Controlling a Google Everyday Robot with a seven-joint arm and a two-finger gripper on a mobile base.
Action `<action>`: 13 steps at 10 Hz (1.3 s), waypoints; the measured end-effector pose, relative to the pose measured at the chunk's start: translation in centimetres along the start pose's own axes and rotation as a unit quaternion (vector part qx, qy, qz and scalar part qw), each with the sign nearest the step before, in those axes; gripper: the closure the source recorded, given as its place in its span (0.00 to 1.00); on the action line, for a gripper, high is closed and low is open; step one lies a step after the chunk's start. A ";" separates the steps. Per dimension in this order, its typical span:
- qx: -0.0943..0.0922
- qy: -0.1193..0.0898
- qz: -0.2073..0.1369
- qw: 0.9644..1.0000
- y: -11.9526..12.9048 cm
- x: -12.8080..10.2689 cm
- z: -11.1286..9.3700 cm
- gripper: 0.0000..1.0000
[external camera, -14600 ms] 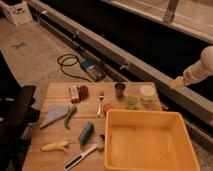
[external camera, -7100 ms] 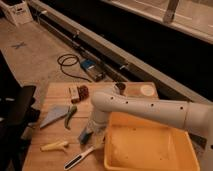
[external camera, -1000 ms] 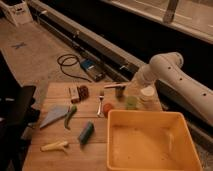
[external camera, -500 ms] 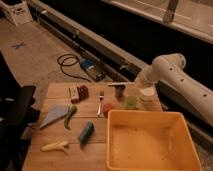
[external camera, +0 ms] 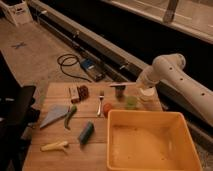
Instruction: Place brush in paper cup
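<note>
My gripper [external camera: 136, 84] is at the end of the white arm [external camera: 170, 70] that reaches in from the right. It hovers over the back right of the wooden table [external camera: 47, 160]. It is shut on the brush [external camera: 120, 85], which sticks out level to the left as a thin dark bar. The brush hangs just above a dark cup [external camera: 120, 92]. The whitish paper cup [external camera: 146, 95] stands right below the gripper's wrist, to the right of the brush. A green cup [external camera: 131, 102] stands between the two.
A big yellow bin [external camera: 152, 142] fills the front right. A silver fork [external camera: 100, 102], an orange ball [external camera: 107, 108], a green pod [external camera: 70, 115], a grey cloth [external camera: 54, 116], a teal can [external camera: 86, 133] and a yellow banana-shaped thing [external camera: 55, 146] lie on the table.
The brush, earlier lying at the table's front, has been picked up. Over the last second the gripper has carried it a little right near the cups.
</note>
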 end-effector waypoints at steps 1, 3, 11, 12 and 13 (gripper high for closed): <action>-0.008 0.010 0.013 1.000 -0.1 1.5 1.2 1.00; -0.015 0.020 0.030 0.999 -0.6 3.0 2.4 1.00; -0.018 0.036 0.042 0.998 -2.2 4.1 4.3 1.00; -0.023 0.034 0.045 0.998 -2.0 4.0 4.4 0.93; -0.027 0.034 0.046 0.998 -1.9 3.8 4.5 0.84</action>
